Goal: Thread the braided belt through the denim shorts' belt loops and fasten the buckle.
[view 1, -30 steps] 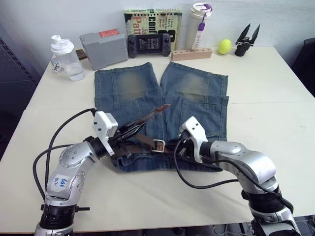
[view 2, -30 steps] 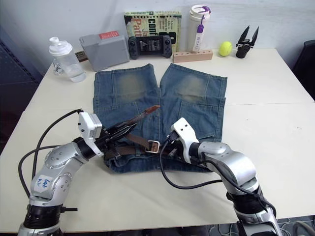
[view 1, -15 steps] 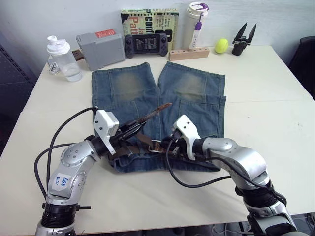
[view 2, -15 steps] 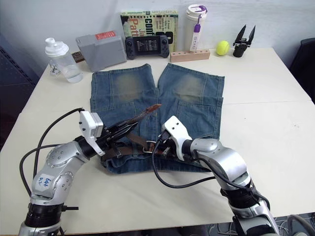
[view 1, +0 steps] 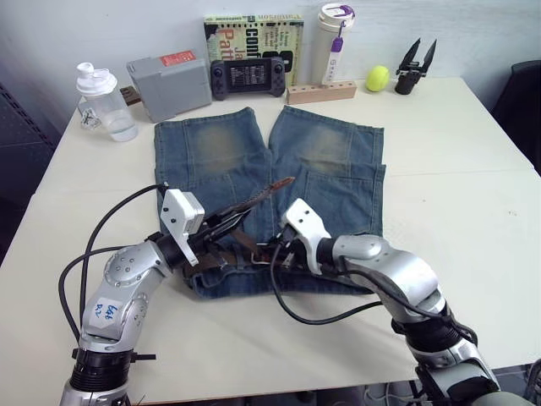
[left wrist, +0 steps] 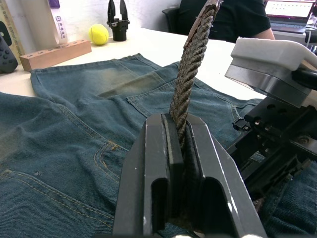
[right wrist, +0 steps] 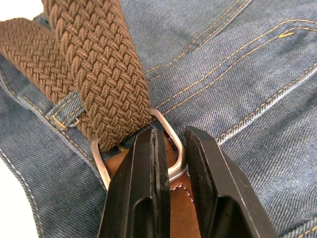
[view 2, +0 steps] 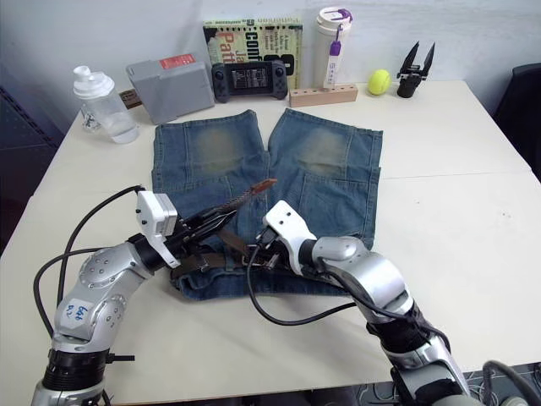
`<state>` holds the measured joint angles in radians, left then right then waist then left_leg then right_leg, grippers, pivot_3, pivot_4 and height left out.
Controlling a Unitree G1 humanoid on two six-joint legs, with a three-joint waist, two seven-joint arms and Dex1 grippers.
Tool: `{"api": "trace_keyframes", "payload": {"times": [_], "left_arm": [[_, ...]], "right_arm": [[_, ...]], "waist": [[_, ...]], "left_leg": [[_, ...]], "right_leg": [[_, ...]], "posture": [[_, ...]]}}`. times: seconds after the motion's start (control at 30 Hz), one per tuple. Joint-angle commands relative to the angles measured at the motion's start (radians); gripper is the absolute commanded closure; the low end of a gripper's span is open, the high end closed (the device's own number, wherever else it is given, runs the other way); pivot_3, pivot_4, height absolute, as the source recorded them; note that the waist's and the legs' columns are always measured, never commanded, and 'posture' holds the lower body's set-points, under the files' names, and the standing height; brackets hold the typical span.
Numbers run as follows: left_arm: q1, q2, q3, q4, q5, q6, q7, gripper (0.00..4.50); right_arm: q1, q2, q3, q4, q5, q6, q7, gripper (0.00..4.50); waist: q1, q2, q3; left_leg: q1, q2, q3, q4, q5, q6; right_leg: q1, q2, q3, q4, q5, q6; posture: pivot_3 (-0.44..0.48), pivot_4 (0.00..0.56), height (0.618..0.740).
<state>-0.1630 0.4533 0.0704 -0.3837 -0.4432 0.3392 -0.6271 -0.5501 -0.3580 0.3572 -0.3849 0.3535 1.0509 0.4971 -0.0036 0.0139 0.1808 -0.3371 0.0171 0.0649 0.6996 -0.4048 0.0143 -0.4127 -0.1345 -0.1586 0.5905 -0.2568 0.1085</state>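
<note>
Left pincer (left wrist: 181, 144) clamps the braided belt (left wrist: 190, 59); right pincer (right wrist: 171, 148) grips the buckle (right wrist: 171, 144) (on denim shorts (view 1: 338, 161))

Robot test bench in an office-like lab room.
A wide cream-white table (view 1: 473, 211) stands against a plain pale wall, with assorted test props along its back edge: a grey plastic box (view 1: 169, 82), a black handheld game console (view 1: 250, 74), a yellow tennis ball (view 1: 376, 79). The left wrist view shows a seated person (left wrist: 223, 20) beside an open laptop (left wrist: 290, 10).
</note>
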Motion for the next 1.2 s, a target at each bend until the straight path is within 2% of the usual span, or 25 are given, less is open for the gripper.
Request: {"api": "trace_keyframes", "payload": {"times": [0.03, 0.27, 0.67, 1.2], "left_arm": [[0.03, 0.022, 0.033, -0.051, 0.003, -0.028, -0.004, 4.5], [0.092, 0.041, 0.057, -0.05, 0.01, -0.057, -0.002, 4.5], [0.106, 0.044, 0.076, -0.057, 0.008, -0.06, 0.01, 4.5], [0.108, 0.079, 0.09, -0.064, -0.013, -0.028, -0.015, 4.5]], "right_arm": [[-0.021, 0.003, -0.076, -0.05, 0.04, 0.03, 0.009, 3.64], [-0.052, 0.019, -0.22, -0.08, 0.162, 0.112, 0.033, 3.64], [-0.014, -0.022, -0.109, -0.06, 0.126, 0.093, 0.02, 3.64], [0.072, -0.025, -0.157, -0.136, 0.145, 0.129, -0.021, 3.64]], "waist": [[0.0, 0.0, 0.0], [0.002, 0.0, 0.0], [0.002, 0.0, 0.0], [0.002, 0.0, 0.0]], "left_leg": [[0.0, 0.0, 0.0, 0.0, 0.0, 0.0], [0.0, 0.0, -0.001, 0.0, 0.0, 0.0], [0.0, 0.0, 0.0, 0.0, 0.0, 0.0], [0.0, 0.0, -0.001, 0.0, 0.0, 0.0]], "right_leg": [[0.0, 0.0, 0.0, 0.0, 0.0, 0.0], [0.0, 0.0, 0.0, 0.0, 0.0, 0.0], [-0.001, 0.0, 0.0, 0.0, 0.0, 0.0], [-0.001, 0.0, 0.0, 0.0, 0.0, 0.0]], "posture": [[0.0, 0.15, 0.726], [0.0, 0.15, 0.726], [0.0, 0.15, 0.726], [0.0, 0.15, 0.726]]}}
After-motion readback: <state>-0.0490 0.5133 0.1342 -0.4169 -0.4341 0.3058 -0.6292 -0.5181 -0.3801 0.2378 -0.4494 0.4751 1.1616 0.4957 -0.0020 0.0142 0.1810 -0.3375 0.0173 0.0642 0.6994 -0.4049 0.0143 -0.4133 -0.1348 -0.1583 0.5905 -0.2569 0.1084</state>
